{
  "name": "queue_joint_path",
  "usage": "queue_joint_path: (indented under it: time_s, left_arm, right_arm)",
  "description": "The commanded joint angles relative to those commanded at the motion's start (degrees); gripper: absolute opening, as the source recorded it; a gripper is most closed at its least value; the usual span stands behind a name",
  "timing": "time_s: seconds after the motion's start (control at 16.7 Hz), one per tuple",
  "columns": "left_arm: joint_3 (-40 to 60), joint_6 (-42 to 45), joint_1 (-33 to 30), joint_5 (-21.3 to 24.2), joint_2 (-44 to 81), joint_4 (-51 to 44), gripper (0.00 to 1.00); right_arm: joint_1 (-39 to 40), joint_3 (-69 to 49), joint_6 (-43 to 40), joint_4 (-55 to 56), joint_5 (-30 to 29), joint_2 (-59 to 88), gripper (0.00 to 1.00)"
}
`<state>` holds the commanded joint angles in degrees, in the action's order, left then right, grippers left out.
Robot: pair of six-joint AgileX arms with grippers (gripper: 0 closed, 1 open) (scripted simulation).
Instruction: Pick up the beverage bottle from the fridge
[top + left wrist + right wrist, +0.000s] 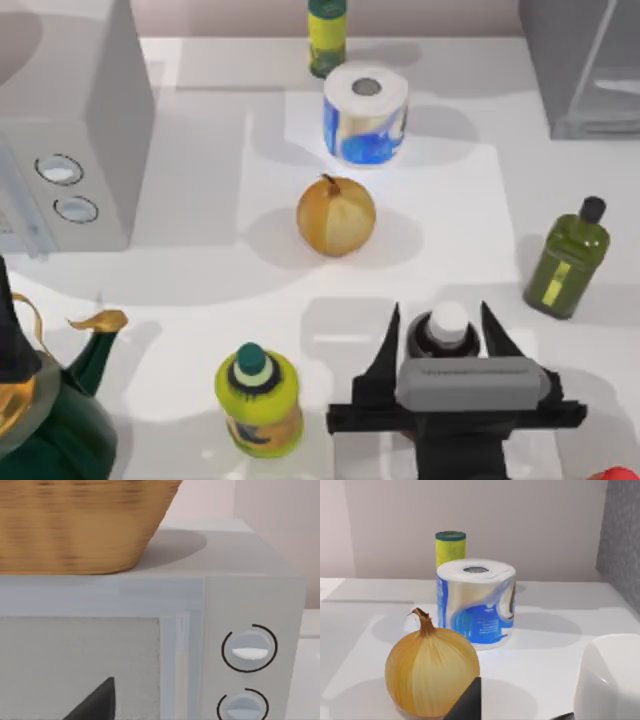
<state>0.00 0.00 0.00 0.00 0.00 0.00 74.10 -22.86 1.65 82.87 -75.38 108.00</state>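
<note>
The beverage bottle [449,327], white-capped with a dark body, stands upright on the table at the front right, well away from the fridge [585,75] in the back right corner. My right gripper [445,335] is open, one black finger on each side of the bottle with small gaps. In the right wrist view the white cap [610,682] looms close beside one dark fingertip [469,704]. My left arm [12,340] is parked at the left edge, and one dark finger [95,706] of it faces the pale box with dials.
An onion [336,215] and a paper roll [365,113] lie beyond the bottle, with a yellow can [327,35] behind. An olive-green bottle [568,258] stands right, a teal-capped bottle [258,400] left. The dialled box [75,130] carries a wicker basket [75,525]. A green kettle [60,415] sits front left.
</note>
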Motion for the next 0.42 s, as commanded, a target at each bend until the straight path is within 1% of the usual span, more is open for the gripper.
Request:
queue_joint_path:
  time_s: [0.06,0.12,0.42]
  left_arm:
    - [0.0,0.0,0.0,0.0,0.0,0.0,1.00]
    - [0.0,0.0,0.0,0.0,0.0,0.0,1.00]
    - [0.0,0.0,0.0,0.0,0.0,0.0,1.00]
  right_arm:
    - [0.0,0.0,0.0,0.0,0.0,0.0,0.98]
    - [0.0,0.0,0.0,0.0,0.0,0.0,1.00]
    - [0.0,0.0,0.0,0.0,0.0,0.0,1.00]
